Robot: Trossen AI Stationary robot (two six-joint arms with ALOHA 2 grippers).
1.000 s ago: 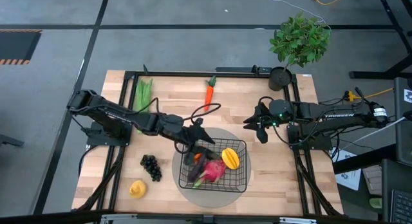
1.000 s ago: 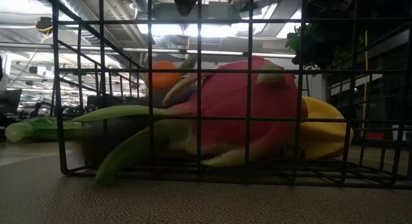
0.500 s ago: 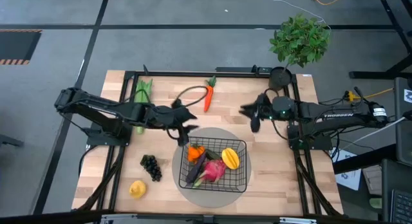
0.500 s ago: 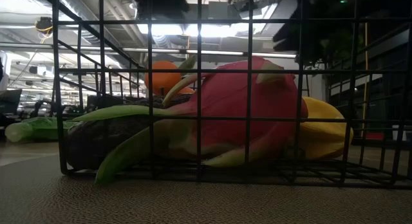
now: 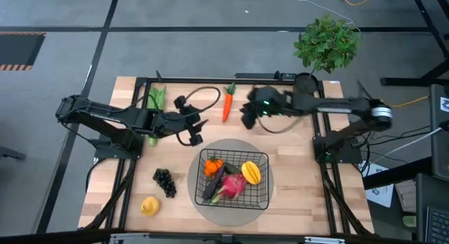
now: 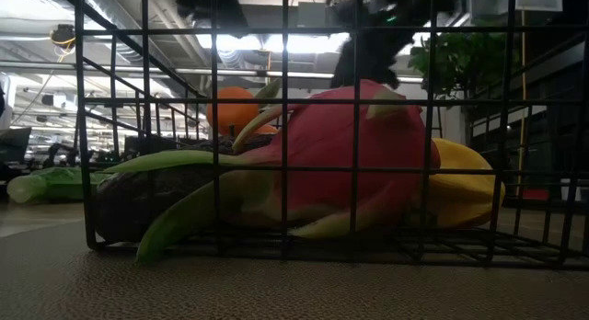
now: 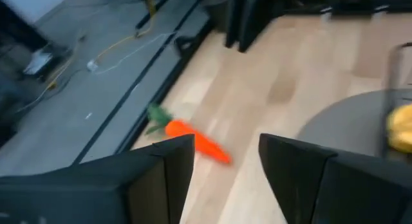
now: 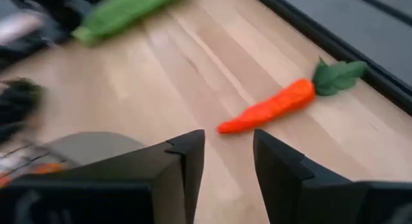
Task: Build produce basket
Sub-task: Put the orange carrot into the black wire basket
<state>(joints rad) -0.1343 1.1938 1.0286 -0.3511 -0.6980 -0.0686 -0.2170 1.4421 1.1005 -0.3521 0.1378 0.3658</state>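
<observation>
Pale wood table top (image 5: 126,170), smooth, fine straight grain, satin. Round grey mat (image 5: 193,184) under basket, matt, finely pebbled up close. Basket (image 5: 259,195) of thin black wire mesh, coated, dull sheen. Dragon fruit (image 6: 350,145) smooth, slightly waxy pink skin with soft green flaps, plastic-looking. Mango (image 5: 251,172) smooth yellow, faint gloss. Carrot (image 8: 270,107) matt orange, faintly ridged, with felt-like green top. Grapes (image 5: 165,181) dark, beaded, low shine. Green husk (image 8: 125,11) smooth, matt. Left gripper (image 7: 225,163) and right gripper (image 8: 228,156): hard black plastic fingers, matt, flat-faced. Black metal frame rails (image 5: 210,80) along table edge, painted, dull. Grey floor (image 5: 210,34), smooth, slightly glossy.
</observation>
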